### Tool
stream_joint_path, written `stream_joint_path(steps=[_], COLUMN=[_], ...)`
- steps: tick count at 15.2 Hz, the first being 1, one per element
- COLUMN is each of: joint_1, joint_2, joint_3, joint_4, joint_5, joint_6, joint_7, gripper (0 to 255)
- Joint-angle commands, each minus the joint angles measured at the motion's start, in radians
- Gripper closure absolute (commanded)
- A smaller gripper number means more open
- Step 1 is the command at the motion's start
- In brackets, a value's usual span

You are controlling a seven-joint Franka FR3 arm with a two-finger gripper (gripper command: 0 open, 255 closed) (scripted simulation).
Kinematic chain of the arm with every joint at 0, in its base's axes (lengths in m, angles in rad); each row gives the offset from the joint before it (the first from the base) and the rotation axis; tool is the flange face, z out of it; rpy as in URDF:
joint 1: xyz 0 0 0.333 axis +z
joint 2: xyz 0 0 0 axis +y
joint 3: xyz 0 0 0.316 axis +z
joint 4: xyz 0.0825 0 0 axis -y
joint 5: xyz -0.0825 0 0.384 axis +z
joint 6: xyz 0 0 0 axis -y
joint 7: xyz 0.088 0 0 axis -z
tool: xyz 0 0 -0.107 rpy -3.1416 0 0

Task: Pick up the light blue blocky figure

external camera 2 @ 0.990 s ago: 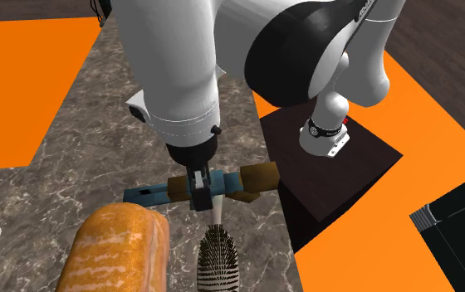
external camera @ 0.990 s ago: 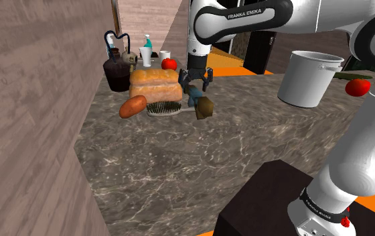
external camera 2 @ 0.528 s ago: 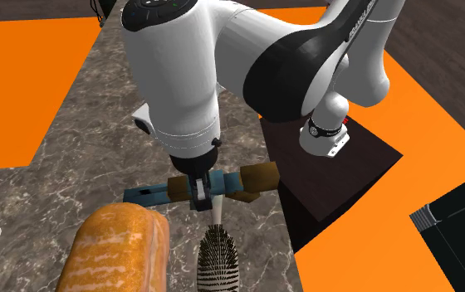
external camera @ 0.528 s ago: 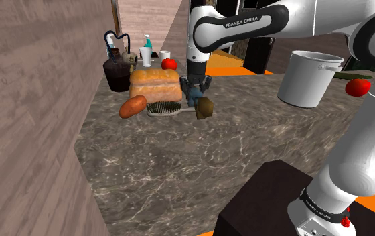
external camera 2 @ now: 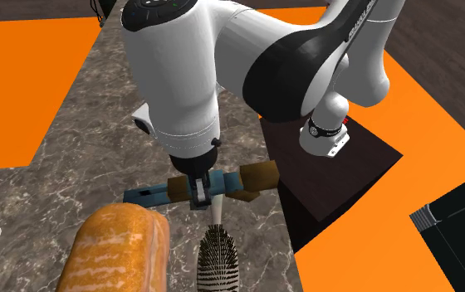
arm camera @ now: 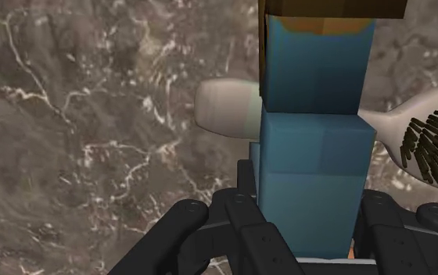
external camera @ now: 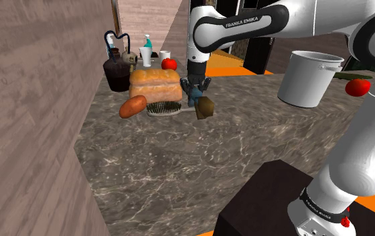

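Note:
The blocky figure point(external camera: 193, 102) has a light blue body and a brown head point(external camera: 205, 107). It lies flat on the marble counter point(external camera: 179, 154), just beside a bread loaf point(external camera: 154, 84). My gripper point(external camera: 195, 92) comes straight down onto its middle, and its fingers are shut on the blue torso. In the second exterior view the figure point(external camera 2: 229, 182) stretches sideways under the gripper point(external camera 2: 199, 196), head towards that view's right. In the wrist view the blue torso point(arm camera: 311, 148) sits clasped between the fingers of the gripper point(arm camera: 307, 191).
A hairbrush point(external camera: 165, 108) lies against the figure, its pale handle point(arm camera: 225, 108) passing under the torso. An orange sausage point(external camera: 133, 106) lies in front of the loaf, and a dark jug point(external camera: 118, 72), a tomato point(external camera: 169, 64) and bottles crowd the back. A grey pot point(external camera: 308, 77) stands at the shoulder view's right.
One second ago the fingers stood wide apart above the figure. They have since come down and closed on its blue torso. Nothing has moved in the last half second.

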Motion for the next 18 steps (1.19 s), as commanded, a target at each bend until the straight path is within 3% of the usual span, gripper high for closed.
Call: stream_joint_path(steps=[1,18], joint_1=[0.0,0.001], joint_2=[0.0,0.004], joint_3=[0.0,0.001], joint_4=[-0.001,0.209], joint_5=[0.0,0.0], joint_6=[0.0,-0.206], joint_7=[0.0,0.002], gripper=[255,255])
